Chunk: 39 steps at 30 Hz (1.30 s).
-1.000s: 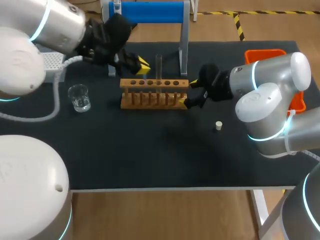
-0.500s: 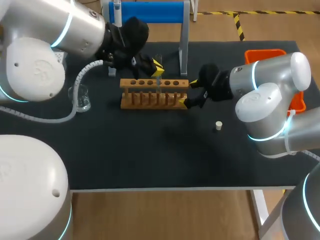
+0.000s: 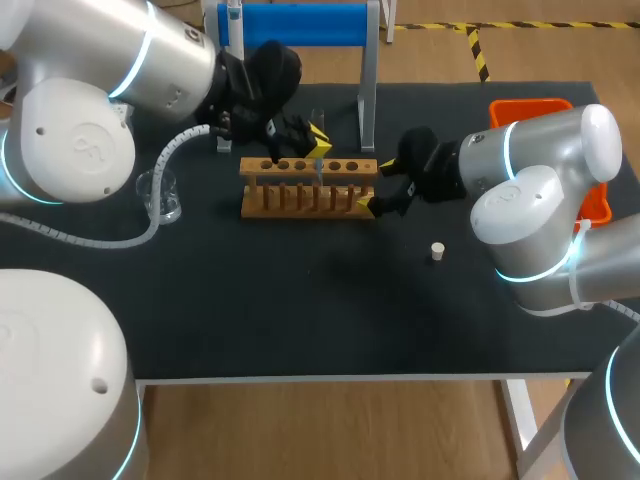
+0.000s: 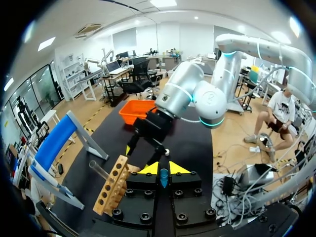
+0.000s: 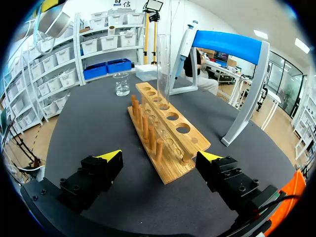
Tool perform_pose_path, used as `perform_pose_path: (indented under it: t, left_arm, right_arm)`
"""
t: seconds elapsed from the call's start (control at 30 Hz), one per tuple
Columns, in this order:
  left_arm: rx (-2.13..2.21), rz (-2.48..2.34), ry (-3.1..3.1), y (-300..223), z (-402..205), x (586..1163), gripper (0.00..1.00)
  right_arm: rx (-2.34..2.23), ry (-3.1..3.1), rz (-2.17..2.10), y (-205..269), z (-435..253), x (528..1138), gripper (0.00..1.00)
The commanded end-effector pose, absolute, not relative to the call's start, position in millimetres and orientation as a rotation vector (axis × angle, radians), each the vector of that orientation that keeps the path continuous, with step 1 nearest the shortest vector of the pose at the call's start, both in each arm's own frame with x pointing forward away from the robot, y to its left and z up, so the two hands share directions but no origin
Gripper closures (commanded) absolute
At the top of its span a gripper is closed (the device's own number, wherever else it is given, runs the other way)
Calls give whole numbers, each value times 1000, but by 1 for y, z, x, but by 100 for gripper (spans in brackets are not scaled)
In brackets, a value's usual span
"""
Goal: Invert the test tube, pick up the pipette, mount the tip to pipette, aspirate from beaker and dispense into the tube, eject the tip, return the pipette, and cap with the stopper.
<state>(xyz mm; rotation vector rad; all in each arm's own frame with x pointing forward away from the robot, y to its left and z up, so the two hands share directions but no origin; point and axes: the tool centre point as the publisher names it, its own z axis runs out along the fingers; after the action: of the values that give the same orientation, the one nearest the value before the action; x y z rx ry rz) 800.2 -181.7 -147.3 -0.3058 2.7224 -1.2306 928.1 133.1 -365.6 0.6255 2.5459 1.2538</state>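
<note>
A clear test tube (image 3: 318, 118) stands upright in a middle hole of the wooden rack (image 3: 300, 200). My left gripper (image 3: 318, 143) hovers at the tube's upper part, just behind the rack, fingers together. In the left wrist view the left gripper (image 4: 160, 169) is shut, and the tube (image 4: 100, 170) and rack (image 4: 112, 190) lie off to one side of it. My right gripper (image 3: 375, 187) is open astride the rack's right end; in its own view the right gripper (image 5: 158, 159) has the rack (image 5: 168, 133) between its fingers with gaps on both sides. The tube (image 5: 163, 64) rises ahead.
A glass beaker (image 3: 160, 195) stands left of the rack. A small white stopper (image 3: 437, 251) lies on the mat right of centre. The pipette (image 3: 233, 15) hangs on the blue stand (image 3: 300, 22) behind the rack. An orange tray (image 3: 540, 105) sits at the far right.
My left arm has swung right, from behind the rack's left end to the test tube, still shut. The right arm and the tube have not moved.
</note>
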Motion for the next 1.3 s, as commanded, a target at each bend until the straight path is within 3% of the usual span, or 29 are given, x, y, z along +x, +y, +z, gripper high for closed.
perform_pose_path:
  t: [0.03, 0.6, 0.97, 1.3]
  left_arm:
    - [-301, -1233, 2727, -180, -147, 801, 100]
    - [-301, -1233, 2727, -180, -147, 801, 100]
    - [-301, -1233, 2727, -180, -147, 801, 100]
    - [-301, -1233, 2727, -180, -147, 801, 100]
  right_arm:
    - [624, 2547, 1256, 132, -366, 928, 0]
    - [624, 2547, 1256, 132, -366, 928, 0]
    - [687, 2442, 1397, 88, -328, 889, 0]
    - [540, 2454, 1635, 78, -303, 854, 0]
